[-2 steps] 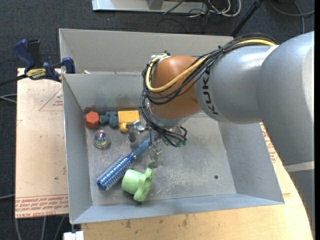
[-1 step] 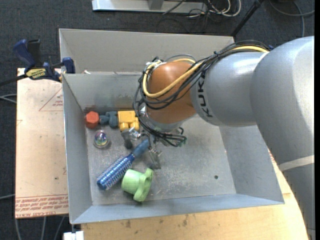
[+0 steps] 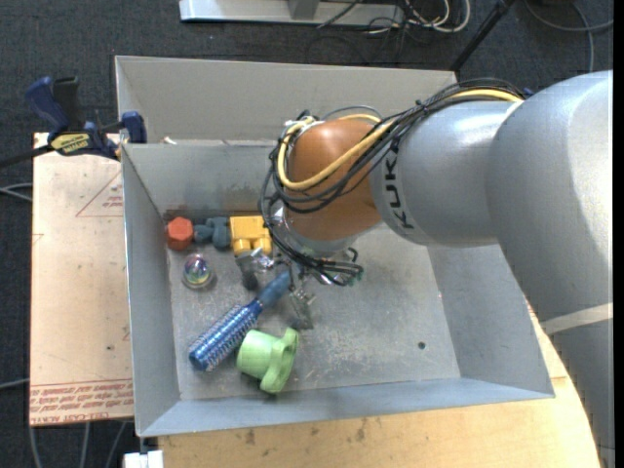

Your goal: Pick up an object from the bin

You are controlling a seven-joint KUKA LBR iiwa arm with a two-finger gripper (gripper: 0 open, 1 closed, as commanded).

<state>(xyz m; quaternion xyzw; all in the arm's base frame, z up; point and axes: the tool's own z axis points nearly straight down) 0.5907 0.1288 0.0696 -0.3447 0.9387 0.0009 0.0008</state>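
My gripper [image 3: 278, 289] hangs below the orange wrist cover in the middle of the bin. It is open, with one finger [image 3: 255, 269] to the upper left and the other to the lower right of a blue hairbrush's handle. The blue hairbrush [image 3: 224, 333] lies slanted, its bristle head pointing to the lower left. A light green plastic cup-like piece [image 3: 266, 358] lies on its side just below the brush. A yellow block [image 3: 246, 231] sits right behind the gripper.
Along the back left of the bin floor sit a red-orange hexagonal piece [image 3: 179, 232], a blue-grey piece [image 3: 210, 232] and a small shiny dome [image 3: 198, 273]. The big grey arm covers the bin's right rear.
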